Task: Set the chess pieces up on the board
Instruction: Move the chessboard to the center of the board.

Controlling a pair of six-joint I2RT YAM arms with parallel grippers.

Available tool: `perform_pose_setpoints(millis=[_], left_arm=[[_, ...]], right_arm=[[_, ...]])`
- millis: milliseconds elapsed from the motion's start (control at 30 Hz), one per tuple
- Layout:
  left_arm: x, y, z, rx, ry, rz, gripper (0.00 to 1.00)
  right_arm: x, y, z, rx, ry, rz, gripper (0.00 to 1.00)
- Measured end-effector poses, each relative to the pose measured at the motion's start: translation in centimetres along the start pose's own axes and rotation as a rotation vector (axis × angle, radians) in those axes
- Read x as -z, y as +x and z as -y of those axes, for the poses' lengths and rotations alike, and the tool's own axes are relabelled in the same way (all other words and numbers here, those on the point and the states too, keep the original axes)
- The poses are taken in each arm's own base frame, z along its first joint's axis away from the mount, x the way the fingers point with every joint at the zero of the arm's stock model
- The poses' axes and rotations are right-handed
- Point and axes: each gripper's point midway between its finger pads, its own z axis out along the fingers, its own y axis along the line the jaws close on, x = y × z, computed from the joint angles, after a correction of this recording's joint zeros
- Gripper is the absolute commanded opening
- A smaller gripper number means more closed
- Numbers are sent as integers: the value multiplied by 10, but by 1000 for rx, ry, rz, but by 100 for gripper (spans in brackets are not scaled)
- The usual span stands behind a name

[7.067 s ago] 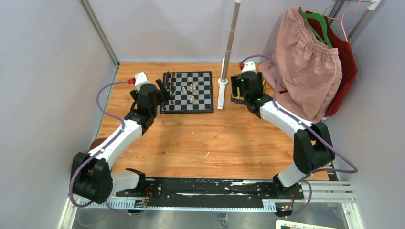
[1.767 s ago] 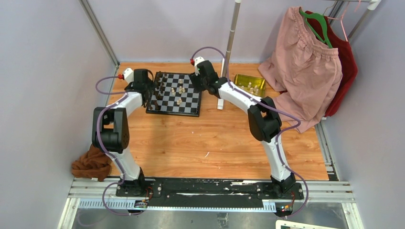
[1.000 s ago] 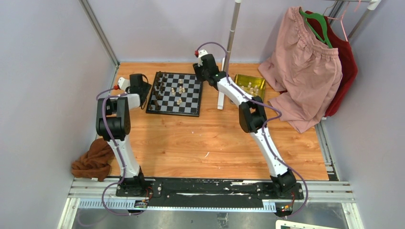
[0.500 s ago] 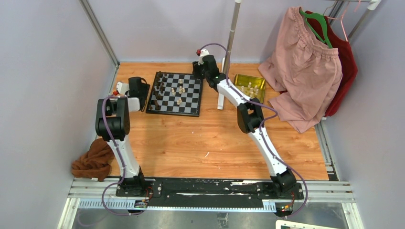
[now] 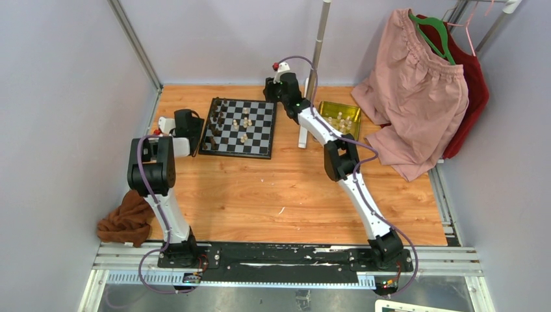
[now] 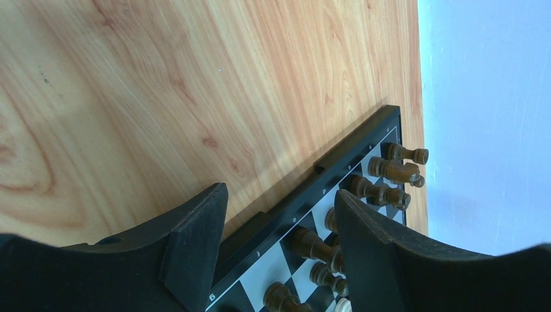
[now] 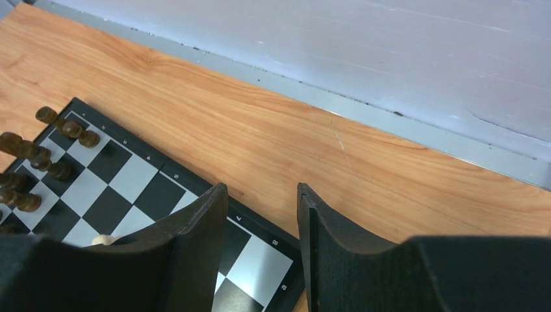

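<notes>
Table [image 5: 279,188]: wood top, both arms reach to its far half.
Board [image 5: 260,146]: lies flat, far-left area of table, turned a bit askew to the table edge.
Tin [image 5: 354,109]: gold, to the right of board w/ a pole base between; holds several light pieces.
L gripper [image 6: 279,195]: jaws apart, nothing between them; sits low at board's left edge, over the border strip.
R gripper [image 7: 261,195]: jaws apart, empty; hangs above board's far-right corner.
Dark pieces [image 6: 390,170]: bunched along left side of board, standing upright, in two fairly neat rows.
Light pieces [image 5: 244,121]: a few upright mid-board, rest in tin.
Stage (my read): early, most squares bare, dark side largely lined up, light side not.
Risk 1: L fingers are close to the dark cluster, so a sideways sweep could topple neighbours.
Risk 2: pieces are tiny vs jaws, so an off-centre pinch may flick one off the board.
Risk 3: a low finger could catch the border and shove the whole board.
Risk 4: R arm's path to tin passes the pole.
</notes>
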Motion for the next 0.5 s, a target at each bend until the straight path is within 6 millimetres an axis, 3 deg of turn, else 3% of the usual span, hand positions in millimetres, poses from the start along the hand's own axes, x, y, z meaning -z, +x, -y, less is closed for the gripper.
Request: perform_pose_setpoints(millis=[200,500], left_arm=[[1,0,-1,6,8,2,67],[5,1,-3,14,16,-2,67]], right_arm=[[-3,-3,9,-47,9,26,48],[-8,20,9,-114,-1,-11,48]])
